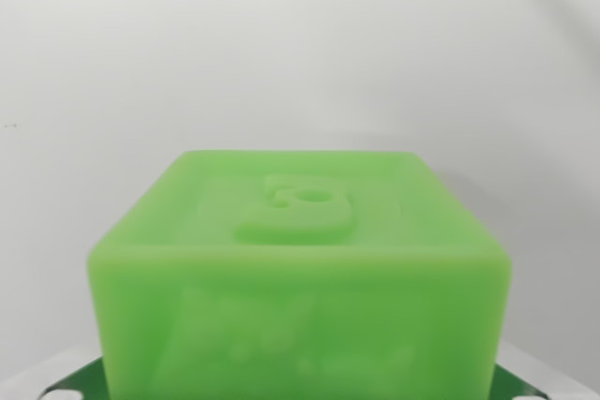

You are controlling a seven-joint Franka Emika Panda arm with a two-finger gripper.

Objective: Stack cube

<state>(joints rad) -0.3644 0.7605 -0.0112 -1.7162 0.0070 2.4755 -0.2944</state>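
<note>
Clearly 1 green cube (300, 269) is filling the wrist view, looking stiff, light, smooth-sided; gripping its opposite flat sides seems best. I am seeing the claw's fingertips, closed on the cube.

cube (300, 278) held between the claw's fingers, wall (300, 35) behind

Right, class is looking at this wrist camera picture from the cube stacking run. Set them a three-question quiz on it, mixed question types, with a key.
1. True or false: the green cube fills the lower middle of the wrist view.
2. What does the raised mark on the cube's top face look like? A) a star B) a rounded character with a loop C) a cross
3. Fill in: the surface behind the cube is plain ____.

Key: 1 true. 2 B. 3 white.
</note>
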